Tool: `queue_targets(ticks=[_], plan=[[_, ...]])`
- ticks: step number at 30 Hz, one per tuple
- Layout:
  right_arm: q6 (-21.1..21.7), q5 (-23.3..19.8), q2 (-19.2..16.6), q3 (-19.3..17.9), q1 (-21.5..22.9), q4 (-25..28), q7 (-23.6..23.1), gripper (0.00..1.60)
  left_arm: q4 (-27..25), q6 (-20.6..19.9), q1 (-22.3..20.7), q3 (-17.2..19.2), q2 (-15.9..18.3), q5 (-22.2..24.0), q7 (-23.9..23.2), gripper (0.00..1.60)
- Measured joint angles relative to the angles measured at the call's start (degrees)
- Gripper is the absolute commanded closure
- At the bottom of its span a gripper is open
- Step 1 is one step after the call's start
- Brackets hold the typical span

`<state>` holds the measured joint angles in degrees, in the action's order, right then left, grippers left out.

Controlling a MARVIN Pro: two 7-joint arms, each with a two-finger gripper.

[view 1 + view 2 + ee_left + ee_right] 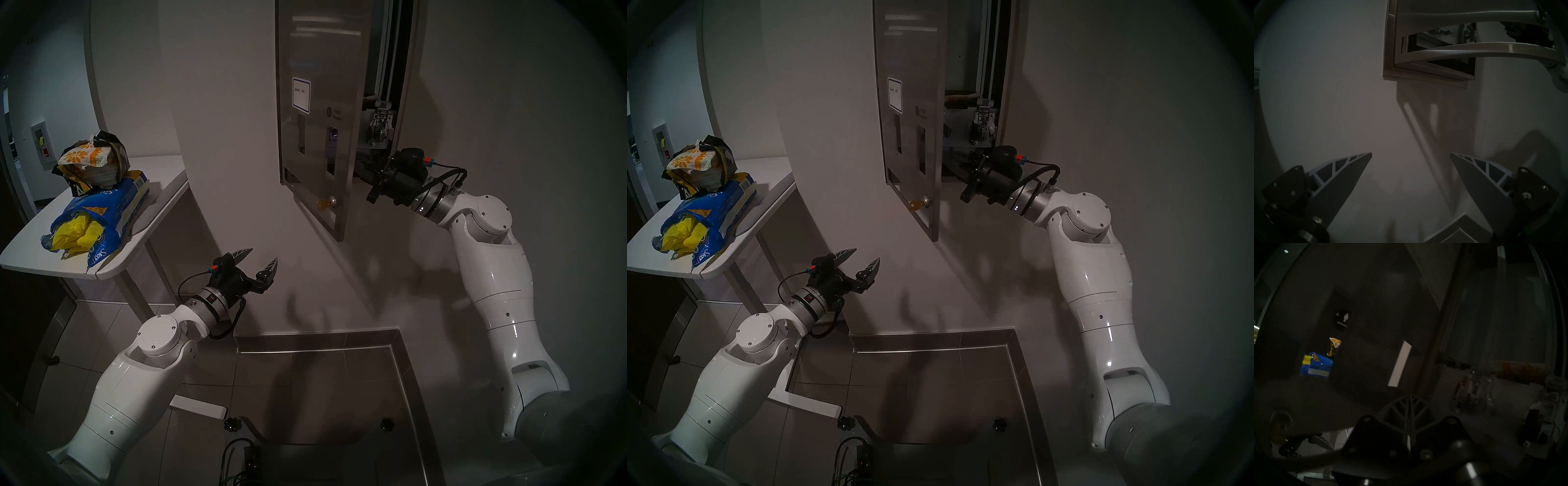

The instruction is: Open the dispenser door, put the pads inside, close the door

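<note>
Pale walls meet at a corner above a grey tiled floor (305, 383) with a dark skirting, and the light is dim throughout. On the far wall hangs the dispenser (390, 85), its door (319, 101) swung part-way out toward the left so the dark chutes and a chrome lever show behind it. A key (326, 203) sticks out of the lock near the door's lower edge.

Behind the door's free edge sits the right claw (1410, 405); the wrist view shows its fingers pressed together with nothing between them. It looks to be nudging the panel open from inside, though contact itself is hidden. The left claw (259, 259) hangs low and well apart from the door, fingers spread wide and empty.

Far left, a white side table (159, 176) holds a torn blue bag (112, 207) with yellow pads (74, 237) spilling from its mouth, and a flowered pack (86, 157) stacked on top.

The risk, as I judge it: closed fingers only push, so the door could slip off them and swing back, or the wrist could snag the lever works beside it. A hard shove might also knock the key. Later, the leaning stack on the table could topple when a pad is pulled.
</note>
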<state>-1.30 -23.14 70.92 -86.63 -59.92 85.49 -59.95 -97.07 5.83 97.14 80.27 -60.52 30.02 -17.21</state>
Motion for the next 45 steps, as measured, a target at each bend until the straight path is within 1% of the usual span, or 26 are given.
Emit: queue_targets(ticks=[13,20,26,38,45], plan=[[3.83,-1.85,0.26,0.50,2.78,0.54,-3.98,1.60,0.03,0.00,-0.06,0.05,-0.18,0.04,-0.48,0.00],[5.46,-2.49,0.36,0.39,2.94,1.90,-5.22,1.60,0.04,0.02,-0.07,0.09,-0.40,0.04,-0.62,0.00],[6.74,-3.29,1.42,0.93,2.91,3.56,-5.92,1.60,0.05,0.02,-0.07,0.13,-0.57,0.04,-0.73,0.00],[7.69,-3.80,4.83,4.58,4.21,4.05,-5.39,1.60,0.06,0.01,-0.08,0.21,-0.77,0.03,-0.87,0.00],[6.78,-3.58,6.93,6.13,5.45,3.89,-3.61,1.60,0.07,0.01,-0.08,0.27,-0.86,0.03,-0.94,0.00]])
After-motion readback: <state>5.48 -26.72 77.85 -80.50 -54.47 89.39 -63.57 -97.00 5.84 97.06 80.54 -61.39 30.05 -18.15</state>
